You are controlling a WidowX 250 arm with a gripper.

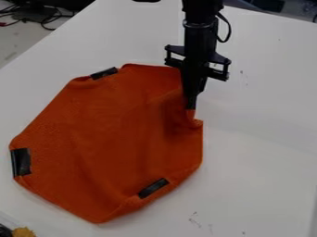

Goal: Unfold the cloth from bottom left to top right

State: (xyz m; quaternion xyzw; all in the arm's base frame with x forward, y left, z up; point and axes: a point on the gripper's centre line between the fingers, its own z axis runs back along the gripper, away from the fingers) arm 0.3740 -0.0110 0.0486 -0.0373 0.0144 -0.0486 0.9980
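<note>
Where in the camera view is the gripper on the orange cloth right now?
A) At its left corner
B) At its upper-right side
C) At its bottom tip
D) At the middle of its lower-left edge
B: the gripper comes down at the upper-right side of the orange cloth, where the fabric creases toward its closed jaws.

1 tool point(191, 102), 1 orange cloth point(102, 139) at its tip, 1 white surface point(260, 152) beneath. 3 black strips point(21, 162): 1 above-left of the tool, 1 below it, 1 farther off, below-left. 1 yellow lump point(23, 232), farthest below-left of the tool.
</note>
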